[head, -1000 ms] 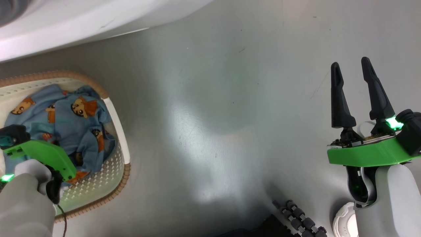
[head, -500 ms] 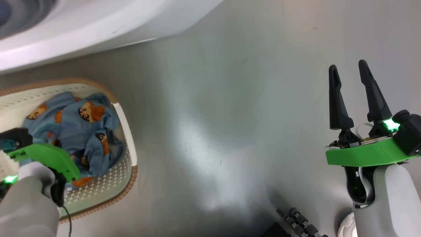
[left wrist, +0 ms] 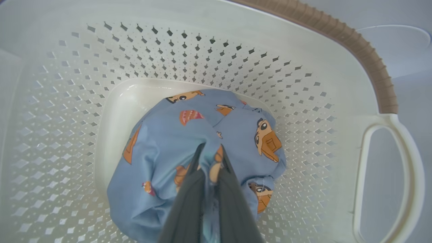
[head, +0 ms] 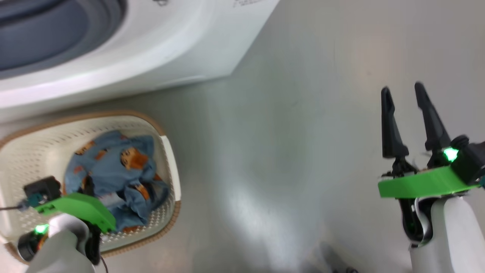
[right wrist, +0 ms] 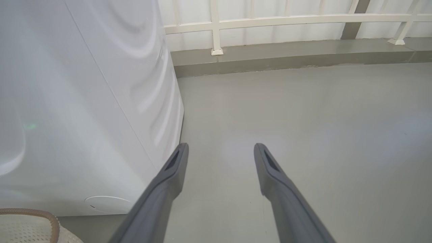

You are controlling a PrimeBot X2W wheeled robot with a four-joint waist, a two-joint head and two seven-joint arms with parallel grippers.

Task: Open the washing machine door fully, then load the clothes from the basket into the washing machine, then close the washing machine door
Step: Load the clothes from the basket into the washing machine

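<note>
Left gripper [left wrist: 210, 152] is clamped tight with a fold of the clothes [left wrist: 175, 131] pinched between its two dark fingers, and the soft blue fabric with the orange-brown bears is gathered to a peak right at the tips. That pinch shows clearly in the left wrist view. From the head camera, the green wrist mount sits over the fingers, so you just see the bundle at the lower left. The bundle is in the middle of the basket [left wrist: 101, 50], over its smooth floor. The basket is cream plastic with diamond-shaped holes all around, a ribbed brown rim and a loop handle [left wrist: 388, 182] at the right of that frame. Right gripper [head: 402, 88] is spread wide with nothing in it, hanging over the bare grey floor [head: 284, 151] at the right side of the head view. Its wrist camera adds the smooth white flank of the washing machine [right wrist: 84, 101], the round filter cap [right wrist: 107, 203] low down and a white railing [right wrist: 270, 20] along the top. Compared with a second ago, the whole head picture has shifted, so the camera moved. The washer's grey gasket [head: 57, 41] now shows at the upper left, and the basket sits further into frame. The right fingers are spread the same as before.
</note>
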